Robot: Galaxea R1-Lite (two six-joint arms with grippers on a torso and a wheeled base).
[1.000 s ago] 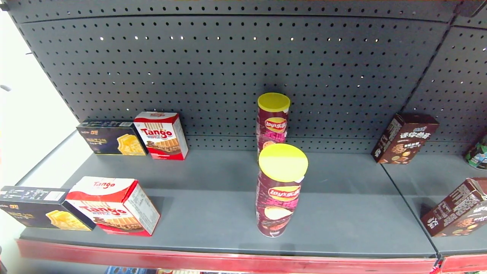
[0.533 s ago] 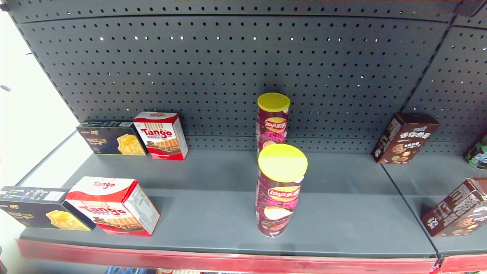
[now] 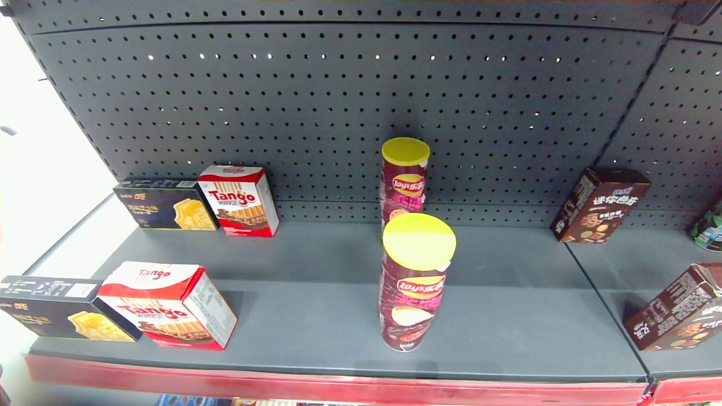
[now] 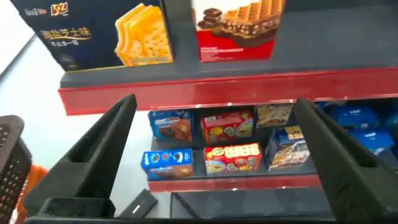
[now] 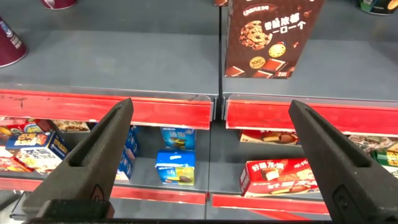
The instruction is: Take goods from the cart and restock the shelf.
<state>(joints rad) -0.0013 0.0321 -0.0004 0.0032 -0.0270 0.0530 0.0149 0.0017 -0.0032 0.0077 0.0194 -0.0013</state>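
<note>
Two tall maroon chip cans with yellow lids stand mid-shelf, the front can [image 3: 414,282] ahead of the back can [image 3: 404,177]. Red wafer boxes [image 3: 169,304] [image 3: 240,200] and dark blue cracker boxes [image 3: 62,307] [image 3: 163,203] sit at the left, brown cookie boxes [image 3: 601,206] [image 3: 677,310] at the right. My left gripper [image 4: 214,106] is open and empty, in front of the shelf's red edge [image 4: 224,90] below the cracker box [image 4: 106,31] and wafer box [image 4: 236,28]. My right gripper [image 5: 211,107] is open and empty, facing the red edge below a cookie box [image 5: 270,37].
The grey shelf [image 3: 316,304] has free room between the wafer boxes and the cans, and right of the cans. A lower shelf holds several small snack boxes [image 4: 230,158] [image 5: 175,167]. A dark basket [image 4: 9,162] shows at the left wrist view's edge.
</note>
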